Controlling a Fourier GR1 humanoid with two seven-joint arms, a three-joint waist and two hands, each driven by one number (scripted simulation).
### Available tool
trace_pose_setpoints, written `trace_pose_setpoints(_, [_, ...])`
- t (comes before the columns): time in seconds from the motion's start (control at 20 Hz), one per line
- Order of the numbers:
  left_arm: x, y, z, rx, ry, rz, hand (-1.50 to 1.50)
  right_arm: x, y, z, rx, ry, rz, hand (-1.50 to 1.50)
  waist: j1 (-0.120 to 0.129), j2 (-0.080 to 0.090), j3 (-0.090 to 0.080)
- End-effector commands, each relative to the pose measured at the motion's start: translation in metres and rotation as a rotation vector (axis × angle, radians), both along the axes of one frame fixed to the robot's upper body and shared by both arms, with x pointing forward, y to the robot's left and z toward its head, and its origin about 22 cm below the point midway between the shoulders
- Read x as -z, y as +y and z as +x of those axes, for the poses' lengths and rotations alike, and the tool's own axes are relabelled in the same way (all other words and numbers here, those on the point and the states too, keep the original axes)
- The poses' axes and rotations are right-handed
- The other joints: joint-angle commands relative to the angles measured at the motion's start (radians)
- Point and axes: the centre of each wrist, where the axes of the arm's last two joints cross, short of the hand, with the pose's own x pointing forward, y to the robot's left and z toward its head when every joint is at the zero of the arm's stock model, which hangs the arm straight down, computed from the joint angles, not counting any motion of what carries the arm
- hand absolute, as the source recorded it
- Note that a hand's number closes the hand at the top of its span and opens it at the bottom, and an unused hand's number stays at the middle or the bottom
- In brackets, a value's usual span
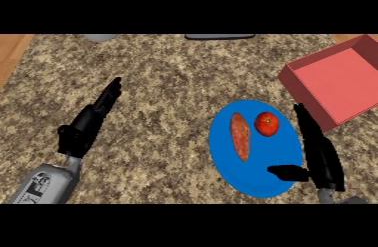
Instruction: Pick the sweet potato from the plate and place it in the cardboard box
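Sweet potato (240, 136) lies on blue plate (229, 176), beside a tomato (266, 124). Right hand (319, 156) released, fingers straight, over plate's right rim, thumb toward plate. Left hand (88, 122) released, well left. Red cardboard box (336, 83) just beyond plate, upper right

The only lettering is on the left forearm (44, 183): dark marks on its grey casing, near the lower left corner, too small and slanted to read. The plate (255, 183), the box (336, 83), the counter (170, 81) and the food carry no text, label or number.
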Motion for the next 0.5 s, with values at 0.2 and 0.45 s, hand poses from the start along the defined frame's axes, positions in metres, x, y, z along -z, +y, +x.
trace_pose_setpoints(0.2, [-0.005,-0.021,0.000,0.050,0.012,-0.022,0.00,-0.053,0.047,-0.029,0.043,-0.002,-0.300,-1.50,0.006,-0.005,-0.002])
trace_pose_setpoints(0.45, [0.003,-0.031,-0.001,0.061,0.012,-0.015,0.00,-0.102,0.096,-0.053,0.001,0.200,-0.276,-1.50,0.030,0.005,0.001])
